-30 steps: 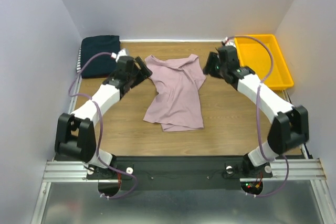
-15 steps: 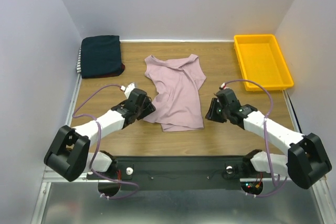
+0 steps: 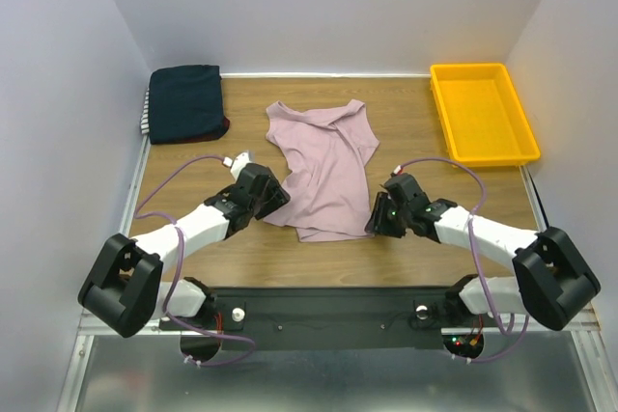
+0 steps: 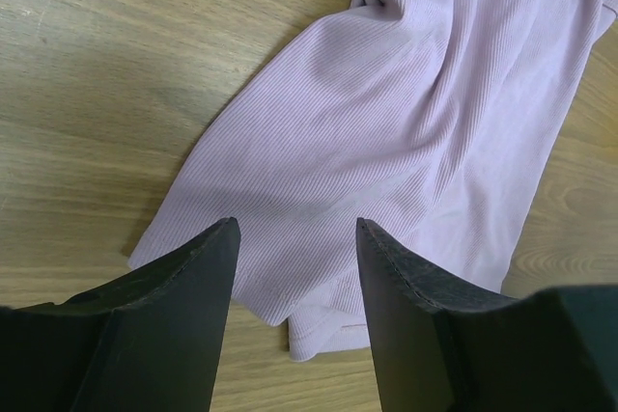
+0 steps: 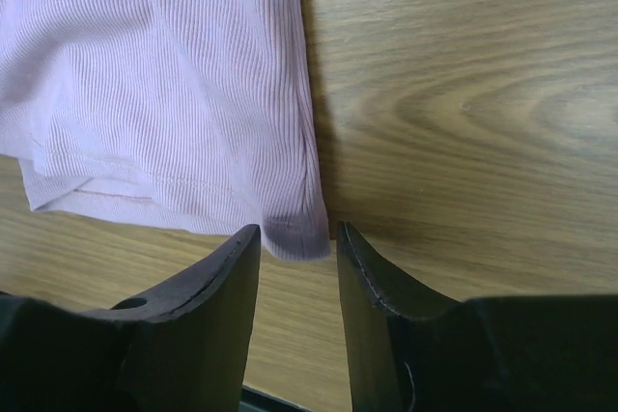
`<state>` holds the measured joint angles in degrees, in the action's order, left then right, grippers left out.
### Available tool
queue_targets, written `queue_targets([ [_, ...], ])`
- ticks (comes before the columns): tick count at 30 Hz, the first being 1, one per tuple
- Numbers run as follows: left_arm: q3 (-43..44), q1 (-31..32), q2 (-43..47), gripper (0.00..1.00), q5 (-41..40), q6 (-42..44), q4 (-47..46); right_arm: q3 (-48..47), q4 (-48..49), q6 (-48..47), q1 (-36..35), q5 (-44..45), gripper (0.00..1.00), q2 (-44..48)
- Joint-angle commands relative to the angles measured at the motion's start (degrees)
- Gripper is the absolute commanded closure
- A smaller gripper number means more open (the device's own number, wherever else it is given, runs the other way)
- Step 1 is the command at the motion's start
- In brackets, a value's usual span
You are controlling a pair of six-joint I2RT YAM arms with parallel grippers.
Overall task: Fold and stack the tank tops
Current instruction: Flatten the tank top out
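Left claw (image 4: 295,227) and right claw (image 5: 297,231) gape over ribbed, rumpled pink tank top (image 3: 323,166).

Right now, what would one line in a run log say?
pink tank top: spread out, unfolded | left gripper: open over near-left hem | right gripper: open, straddling near-right hem corner | folded stack: far left

A: You have the spread tank top (image 3: 323,176) lying in the middle of the surface (image 3: 425,132). Behind it to your left, in the far corner, sits the folded stack (image 3: 185,101).

B: And the tray (image 3: 480,108) lies in your far right corner, well apart from the top.

A: Your left claw (image 3: 273,198) stands at the top's near left corner.

B: Your right claw (image 3: 375,222) is at its near right corner, with that corner between the jaws. Both claws sit nearer you than the stack and the tray.
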<state>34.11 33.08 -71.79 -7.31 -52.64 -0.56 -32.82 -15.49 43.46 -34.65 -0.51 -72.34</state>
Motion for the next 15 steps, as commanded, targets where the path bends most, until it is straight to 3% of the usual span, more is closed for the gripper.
queue_targets([
  [1, -1.3, 0.8, 2.2, 0.37, 0.9, -0.4, -1.1, -0.2, 5.0, 1.4, -0.9, -1.2, 0.57, -2.1],
  [7, -3.0, 4.7, 3.8, 0.41, 1.6, -1.5, 0.0, -1.2, 5.5, 1.1, -1.1, 0.2, 0.86, -3.2],
  [12, -4.3, 9.6, 4.4, 0.50, -0.3, -4.2, 2.2, -5.8, 2.3, 0.7, -1.1, 6.1, 0.98, -2.8],
  [15, -4.8, 11.3, 5.2, 0.50, -0.6, -4.9, 2.8, -8.5, 0.7, 0.5, -1.1, 7.5, 0.99, -3.0],
])
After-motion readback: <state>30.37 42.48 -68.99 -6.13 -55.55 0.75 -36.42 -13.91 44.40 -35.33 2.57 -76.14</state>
